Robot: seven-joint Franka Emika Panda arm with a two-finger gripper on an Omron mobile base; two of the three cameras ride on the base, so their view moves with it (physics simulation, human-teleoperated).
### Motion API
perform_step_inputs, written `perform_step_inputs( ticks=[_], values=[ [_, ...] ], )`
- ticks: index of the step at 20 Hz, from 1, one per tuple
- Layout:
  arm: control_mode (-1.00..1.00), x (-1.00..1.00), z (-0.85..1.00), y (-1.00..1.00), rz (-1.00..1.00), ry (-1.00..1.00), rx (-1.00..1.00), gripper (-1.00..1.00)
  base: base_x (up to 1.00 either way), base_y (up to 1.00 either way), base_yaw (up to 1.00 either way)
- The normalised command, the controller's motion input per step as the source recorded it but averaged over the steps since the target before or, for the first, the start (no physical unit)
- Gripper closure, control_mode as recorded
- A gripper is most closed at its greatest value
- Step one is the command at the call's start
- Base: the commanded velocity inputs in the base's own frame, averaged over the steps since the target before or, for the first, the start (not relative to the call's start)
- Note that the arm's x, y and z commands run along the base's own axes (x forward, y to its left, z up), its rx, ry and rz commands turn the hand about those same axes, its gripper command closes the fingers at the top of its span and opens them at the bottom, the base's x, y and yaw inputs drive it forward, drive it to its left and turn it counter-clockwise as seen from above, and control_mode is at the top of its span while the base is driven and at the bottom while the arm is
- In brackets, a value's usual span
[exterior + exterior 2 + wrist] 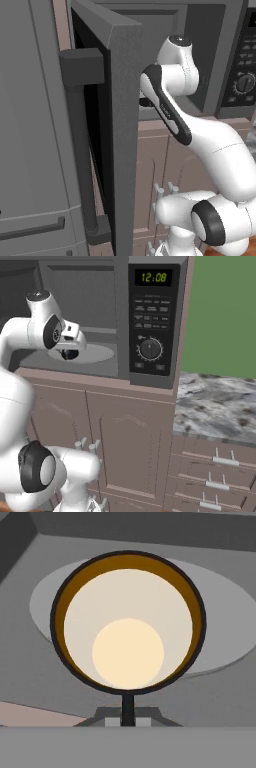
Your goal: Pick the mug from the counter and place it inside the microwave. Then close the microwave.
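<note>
Mug point(128, 622) right at the lens, handle clamped in the gripper point(128, 709) over the microwave point(150, 321) turntable point(95, 353); release too high or off-centre and it could tip.

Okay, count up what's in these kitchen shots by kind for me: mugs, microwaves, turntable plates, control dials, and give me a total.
Mugs: 1, the mug, seen from above over the turntable plate
Microwaves: 1, the microwave, door open
Turntable plates: 1
Control dials: 1, the dial
Total: 4
</note>
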Motion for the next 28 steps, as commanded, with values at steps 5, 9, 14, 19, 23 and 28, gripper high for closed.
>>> perform_step_inputs(
  ticks=[5,9,14,19,23,28],
  values=[
    [-1.00,0.21,-0.09,0.00,0.00,0.00,0.00,1.00,0.00,0.00,0.00],
    [-1.00,0.38,-0.12,0.00,0.00,0.00,0.00,1.00,0.00,0.00,0.00],
    [-1.00,0.35,-0.17,0.00,0.00,0.00,0.00,1.00,0.00,0.00,0.00],
    [-1.00,0.25,-0.32,0.00,0.00,0.00,0.00,1.00,0.00,0.00,0.00],
    [-1.00,0.05,-0.18,0.00,0.00,0.00,0.00,1.00,0.00,0.00,0.00],
    [-1.00,0.00,0.00,0.00,0.00,0.00,0.00,-1.00,0.00,0.00,0.00]
  ],
)
